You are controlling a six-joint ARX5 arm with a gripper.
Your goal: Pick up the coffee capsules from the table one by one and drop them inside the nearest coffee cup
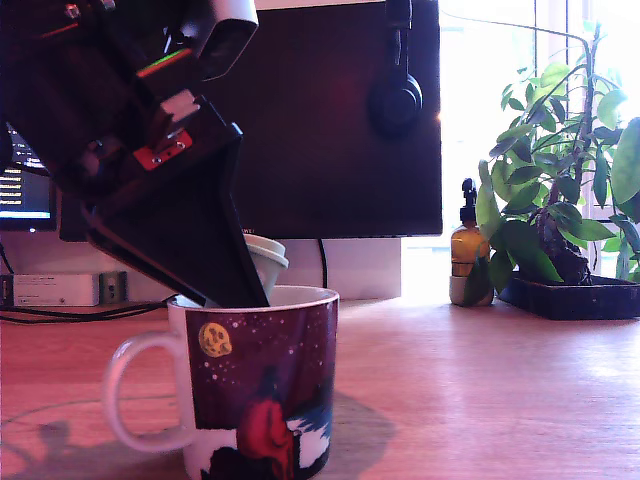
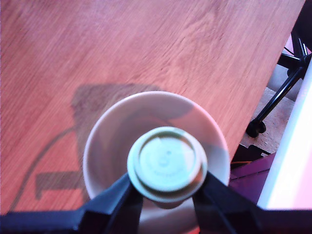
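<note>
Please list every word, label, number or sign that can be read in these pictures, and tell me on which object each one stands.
No text can be read with certainty.
Screen at the exterior view's left: pale lines of text, too small to read.
Monitor: a faint mark on the lower bezel, too blurred.
Capsule between the jaws of the gripper: embossed ring on its top, not legible.
Mug: only pictures, a moon and a red-cloaked figure.
Bottle: no legible label.

The coffee capsule [image 2: 167, 163] sits between the gripper [image 2: 167, 192] fingers, directly above the coffee cup [image 1: 262, 390] on the table [image 1: 480, 400].
</note>
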